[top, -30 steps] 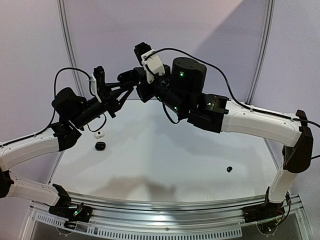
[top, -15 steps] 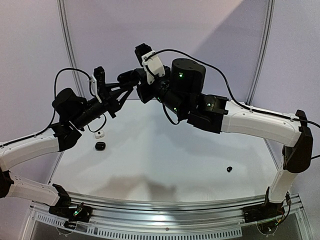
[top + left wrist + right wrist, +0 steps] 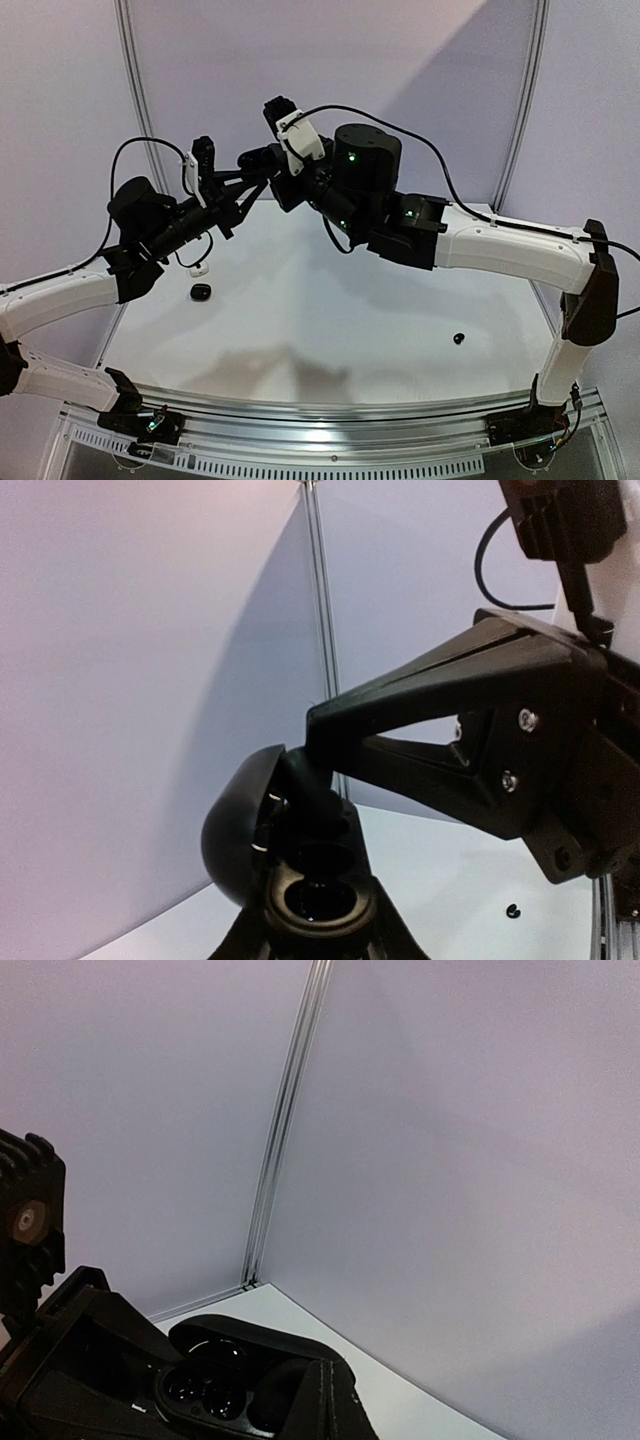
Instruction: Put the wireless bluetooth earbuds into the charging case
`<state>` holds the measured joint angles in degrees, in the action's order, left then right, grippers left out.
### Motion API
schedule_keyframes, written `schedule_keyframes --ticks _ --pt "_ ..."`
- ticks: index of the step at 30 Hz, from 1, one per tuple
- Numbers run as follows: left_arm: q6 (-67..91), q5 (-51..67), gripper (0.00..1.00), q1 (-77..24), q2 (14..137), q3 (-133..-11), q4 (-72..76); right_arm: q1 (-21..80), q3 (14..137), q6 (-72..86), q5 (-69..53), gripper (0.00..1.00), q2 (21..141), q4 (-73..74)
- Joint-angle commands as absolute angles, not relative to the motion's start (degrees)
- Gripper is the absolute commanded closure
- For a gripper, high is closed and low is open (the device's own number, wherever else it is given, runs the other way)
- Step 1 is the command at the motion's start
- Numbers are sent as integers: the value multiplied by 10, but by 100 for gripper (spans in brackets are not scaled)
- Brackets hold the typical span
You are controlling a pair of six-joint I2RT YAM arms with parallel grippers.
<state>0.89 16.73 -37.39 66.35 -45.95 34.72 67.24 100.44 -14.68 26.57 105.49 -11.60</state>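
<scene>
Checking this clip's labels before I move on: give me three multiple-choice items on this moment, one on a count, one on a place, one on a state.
1. How many small loose pieces lie on the table in the overhead view?
A. Three
B. One
C. Six

2. Where is the charging case?
A. Flat on the table
B. Up in the air, in the left gripper
C. On the floor

3. The case's lid is:
A. Shut
B. Missing
C. Flipped open

Answers:
1 A: one whitish piece and two black ones.
2 B: the left wrist view shows it clamped well above the table.
3 C: the wells lie exposed beside the raised lid.
</scene>
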Motion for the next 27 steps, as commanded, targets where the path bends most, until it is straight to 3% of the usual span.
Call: schedule_keyframes --ticks 1,11,27 --pt "14 169 100 -382 653 -463 397 676 991 -151 280 100 1077 -51" --pt "14 175 100 -381 653 -463 396 676 994 -156 265 88 1075 -40" --pt "35 211 100 -377 648 -461 378 673 1014 -149 264 81 1063 15"
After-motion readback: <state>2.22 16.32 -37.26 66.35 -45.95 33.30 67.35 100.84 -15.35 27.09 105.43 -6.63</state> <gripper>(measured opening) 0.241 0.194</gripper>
